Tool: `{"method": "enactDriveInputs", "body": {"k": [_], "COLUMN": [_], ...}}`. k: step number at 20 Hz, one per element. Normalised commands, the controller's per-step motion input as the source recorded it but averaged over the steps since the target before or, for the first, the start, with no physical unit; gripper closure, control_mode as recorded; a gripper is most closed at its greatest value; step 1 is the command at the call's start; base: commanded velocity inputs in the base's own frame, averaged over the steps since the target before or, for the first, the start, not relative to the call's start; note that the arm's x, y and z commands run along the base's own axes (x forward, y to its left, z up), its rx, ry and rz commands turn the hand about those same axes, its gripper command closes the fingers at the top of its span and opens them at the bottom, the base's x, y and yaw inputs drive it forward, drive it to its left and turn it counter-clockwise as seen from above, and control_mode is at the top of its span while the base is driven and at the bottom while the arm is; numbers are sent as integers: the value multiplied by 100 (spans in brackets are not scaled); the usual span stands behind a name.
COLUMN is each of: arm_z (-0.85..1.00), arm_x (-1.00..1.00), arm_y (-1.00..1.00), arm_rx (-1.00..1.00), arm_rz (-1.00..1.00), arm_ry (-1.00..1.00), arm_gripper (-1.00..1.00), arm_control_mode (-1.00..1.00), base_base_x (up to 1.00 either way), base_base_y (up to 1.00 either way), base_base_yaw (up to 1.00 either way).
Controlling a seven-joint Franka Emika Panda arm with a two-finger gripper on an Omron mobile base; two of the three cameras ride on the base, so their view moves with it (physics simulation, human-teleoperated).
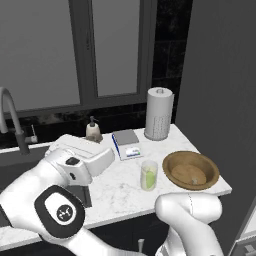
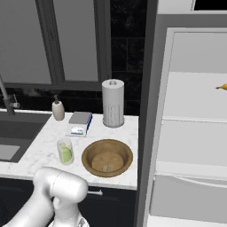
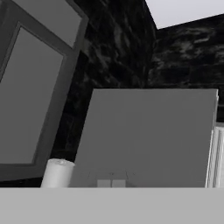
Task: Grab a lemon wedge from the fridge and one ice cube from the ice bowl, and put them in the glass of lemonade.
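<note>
Gripper point(image 3: 111, 183) closed, tips pressed together w/ nothing between them; hand view looks up past them at grey fridge door panel point(image 3: 148, 135), dark tiled wall and window frame behind. Top of paper-towel roll point(image 3: 57, 173) pokes in at lower left of that view.

Glass of lemonade point(image 1: 149, 175) upright near front edge of marble counter point(image 1: 115, 187), just left of ice bowl point(image 1: 191, 170), not touching. Lemon wedge point(image 1: 149, 176) sits inside glass, yellow-green against the pale liquid; same in right base view point(image 2: 66, 153). Ice bowl at front right corner of counter, rim close to both edges. One small pale cube point(image 2: 105, 168) on bowl floor, toward the front.

Back edge of counter: paper-towel roll upright at back right corner, soap dispenser point(image 1: 93, 130) further left by sink, small scale w/ blue side point(image 1: 126, 144) between them, a bit fwd of both. Faucet point(image 1: 11, 120) over sink at far left.

Fridge point(image 2: 195, 124) open in right base view, right of counter: white interior, clear shelves. Banana tip point(image 2: 221, 87) at right edge on upper shelf. Rest of visible shelf area bare white.

Arm's white links low in front of counter's front edge in both base views, elbow overlapping counter's left part in left base view.
</note>
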Motion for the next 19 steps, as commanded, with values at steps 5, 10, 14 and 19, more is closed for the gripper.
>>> {"method": "enactDriveInputs", "body": {"k": [5,10,14,19], "arm_z": [0,-2,-21,-29], "arm_x": [10,0,4,15], "arm_y": [-100,-90,-6,13], "arm_rx": [20,17,0,-1], "arm_rz": [-6,-2,-3,-1], "arm_ry": [0,0,-3,0], "arm_gripper": [100,100,100,100], "arm_control_mode": [-100,-100,-100,-100], "base_base_x": [0,0,0,0], "base_base_y": [0,0,0,0], "base_base_yaw": [0,0,0,0]}}
